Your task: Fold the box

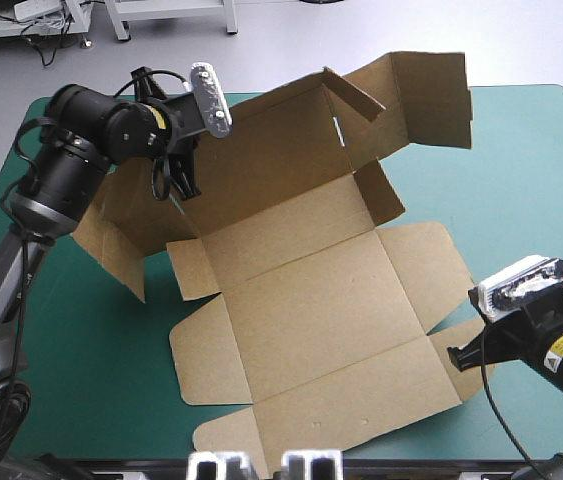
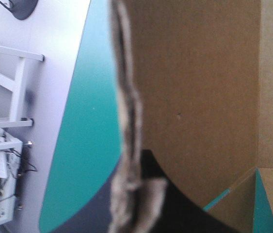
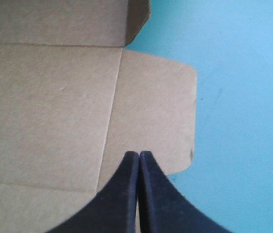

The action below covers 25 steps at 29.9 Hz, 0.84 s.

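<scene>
At far left of the desk [image 1: 81, 340], an arm bends over the box [image 1: 311, 300]
The left end effector [image 1: 183, 185] clamps its raised wall; the right end effector [image 3: 139, 154] closed, empty, at its right side

We see the table [image 1: 101, 400], covered in teal-green, bearing the brown box [image 1: 311, 310], its near panels flat and far ones raised.

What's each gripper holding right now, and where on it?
Left gripper is shut on the box, at the top edge of its raised rear panel. Right gripper is shut above the right flap, no board seen between its fingers.
</scene>
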Tool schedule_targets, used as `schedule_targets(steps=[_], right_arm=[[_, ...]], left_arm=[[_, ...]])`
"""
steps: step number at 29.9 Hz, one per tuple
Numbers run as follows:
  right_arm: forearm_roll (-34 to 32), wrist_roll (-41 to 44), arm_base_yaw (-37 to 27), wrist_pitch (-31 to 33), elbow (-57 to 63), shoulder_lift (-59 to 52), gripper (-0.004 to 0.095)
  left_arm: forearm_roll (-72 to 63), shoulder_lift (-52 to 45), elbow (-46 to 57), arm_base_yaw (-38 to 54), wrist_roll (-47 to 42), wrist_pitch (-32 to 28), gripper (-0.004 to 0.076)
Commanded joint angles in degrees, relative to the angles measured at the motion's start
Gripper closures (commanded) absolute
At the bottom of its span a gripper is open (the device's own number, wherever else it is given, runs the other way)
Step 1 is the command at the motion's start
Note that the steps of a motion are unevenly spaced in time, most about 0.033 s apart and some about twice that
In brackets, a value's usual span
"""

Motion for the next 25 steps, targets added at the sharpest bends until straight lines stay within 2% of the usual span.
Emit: schedule_targets(steps=[1,9,12,17,22,25], right_arm=[[-1.9,2.3,0.1,-6.6,-2.6,3.8,0.0927],[0.7,-4.6,0.1,-6.6,-17.3,13.0,0.0932],[-0.7,-4.8,0.1,-4.6,-26.0,17.6,0.0932],[-0.7,-8.5,0.1,3.7,-42.7,27.5,0.0932],[1.6,-13.5,0.1,11.6,-56.8,38.1,0.0932],[2.1,-14.5,-0.1,15.7,-64.4,44.0,0.0932]], left_arm=[[7.4,-2.6,-1.7,-6.2,-2.8,-7.1,0.0734],[22.3,-5.6,7.7,-16.3,-5.4,-14.1,0.0734],[27.7,-8.5,15.1,-16.8,-9.3,-20.2,0.0734],[41.1,-13.1,26.9,-16.8,-19.1,-28.5,0.0734],[49.2,-15.4,35.0,-16.8,-29.6,-34.3,0.0734],[54.6,-15.4,38.6,-16.8,-35.0,-35.7,0.0734]])
